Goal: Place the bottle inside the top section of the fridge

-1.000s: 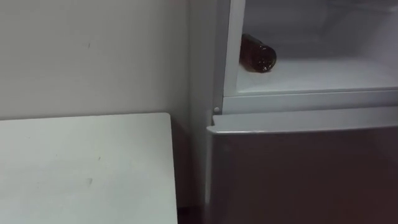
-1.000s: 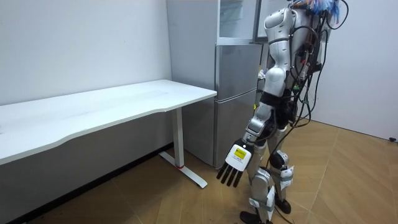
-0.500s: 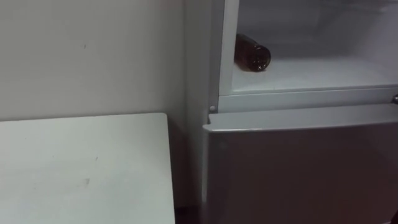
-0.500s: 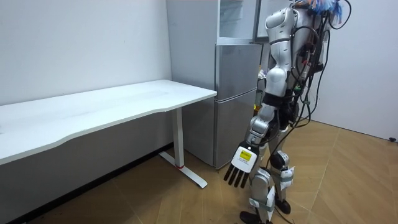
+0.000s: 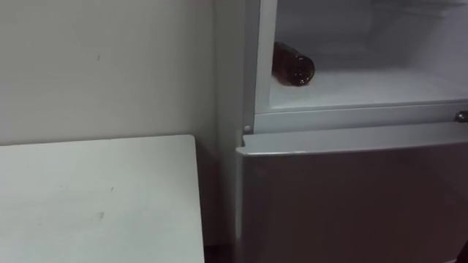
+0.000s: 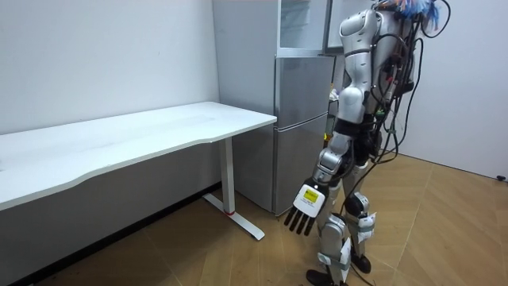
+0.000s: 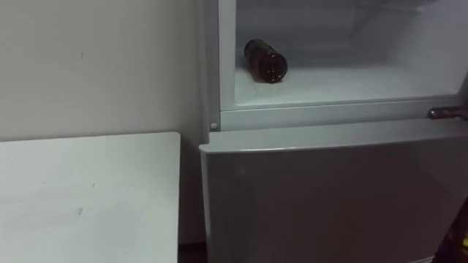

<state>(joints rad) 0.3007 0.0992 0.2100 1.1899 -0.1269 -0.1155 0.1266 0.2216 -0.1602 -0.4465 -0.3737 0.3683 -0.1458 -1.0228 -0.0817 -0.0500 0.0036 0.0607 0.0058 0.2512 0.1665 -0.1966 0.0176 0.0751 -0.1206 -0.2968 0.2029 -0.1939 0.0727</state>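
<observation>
The robot stands upright, its left arm hanging loosely beside its leg, the left hand (image 6: 306, 203) with fingers (image 6: 298, 226) straight, pointing down.

Head eyes close on the fridge (image 5: 351, 197) — room camera farther off, side-on.

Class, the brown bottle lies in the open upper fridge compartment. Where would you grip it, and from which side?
Probably round its body, near the round end facing out, coming in from the open front and right: the bottle lies on its side on the shelf, close to the left wall.
</observation>
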